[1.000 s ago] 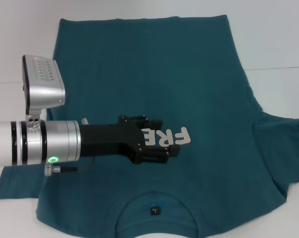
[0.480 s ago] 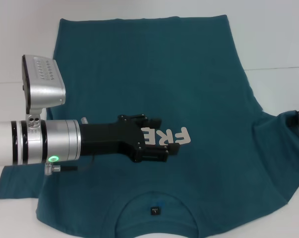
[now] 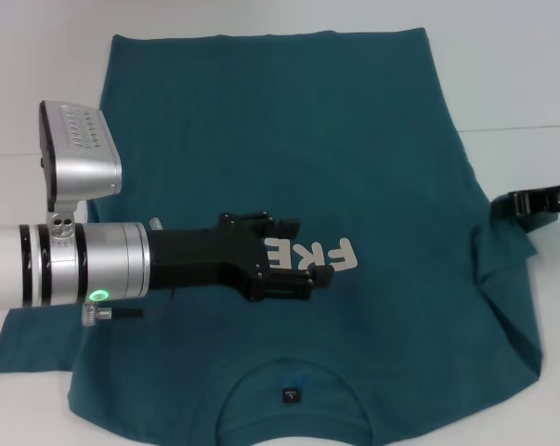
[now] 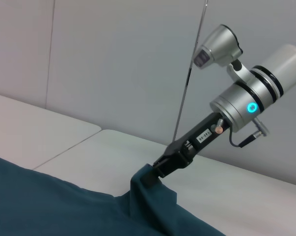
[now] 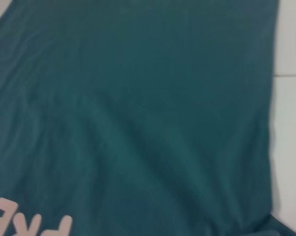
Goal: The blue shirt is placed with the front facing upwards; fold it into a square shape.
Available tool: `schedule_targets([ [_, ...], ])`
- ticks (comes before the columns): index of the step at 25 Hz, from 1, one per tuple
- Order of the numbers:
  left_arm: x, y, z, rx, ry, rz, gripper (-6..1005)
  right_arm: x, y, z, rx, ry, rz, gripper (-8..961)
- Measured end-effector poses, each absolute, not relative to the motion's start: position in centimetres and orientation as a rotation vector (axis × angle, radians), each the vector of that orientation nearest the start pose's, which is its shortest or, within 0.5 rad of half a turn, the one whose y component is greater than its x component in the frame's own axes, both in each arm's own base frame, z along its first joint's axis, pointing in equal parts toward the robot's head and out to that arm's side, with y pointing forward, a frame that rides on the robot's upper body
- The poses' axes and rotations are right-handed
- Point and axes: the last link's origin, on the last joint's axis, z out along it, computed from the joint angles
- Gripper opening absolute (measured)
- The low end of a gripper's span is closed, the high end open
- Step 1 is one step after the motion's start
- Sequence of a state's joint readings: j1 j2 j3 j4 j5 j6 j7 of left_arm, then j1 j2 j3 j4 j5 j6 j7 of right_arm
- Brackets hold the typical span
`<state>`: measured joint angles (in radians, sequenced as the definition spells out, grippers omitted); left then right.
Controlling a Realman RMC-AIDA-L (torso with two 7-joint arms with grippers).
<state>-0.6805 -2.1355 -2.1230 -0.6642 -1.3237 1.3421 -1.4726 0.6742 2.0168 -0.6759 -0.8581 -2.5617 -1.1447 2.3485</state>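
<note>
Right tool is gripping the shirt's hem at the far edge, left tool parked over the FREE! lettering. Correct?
Not quite. The right tool has the blue shirt by its sleeve on the robot's right side, not the far hem; the left wrist view shows cloth bunched at its tip. The left tool does sit over the FREE! lettering.

**Three cameras around one blue shirt**

The head camera looked forward and down from above the blue shirt (image 3: 289,186), taking in nearly the whole garment on the white tabletop (image 3: 512,65), with the collar nearest the camera and the hem farthest. The left wrist camera sat low above the shirt and faced across it toward the right tool (image 4: 155,178) at the garment's edge, a grey wall behind. The right wrist camera looked closely down on the shirt's chest. It shared the white lettering (image 5: 30,223) with the head view.
</note>
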Motion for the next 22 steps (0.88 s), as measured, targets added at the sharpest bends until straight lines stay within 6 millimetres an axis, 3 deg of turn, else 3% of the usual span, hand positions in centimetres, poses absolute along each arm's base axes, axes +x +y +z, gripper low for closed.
schedule_targets([
  [9,-17.6,36.8,-5.3,-2.837,-0.474,-0.693,873,27.7,42.6,6.5,-2.109,1.292,0.11,31],
  [22,-17.5,36.9,-5.3,-2.836,-0.467,-0.693,873,26.6,42.9,5.7,-2.169,1.238,0.106,31],
])
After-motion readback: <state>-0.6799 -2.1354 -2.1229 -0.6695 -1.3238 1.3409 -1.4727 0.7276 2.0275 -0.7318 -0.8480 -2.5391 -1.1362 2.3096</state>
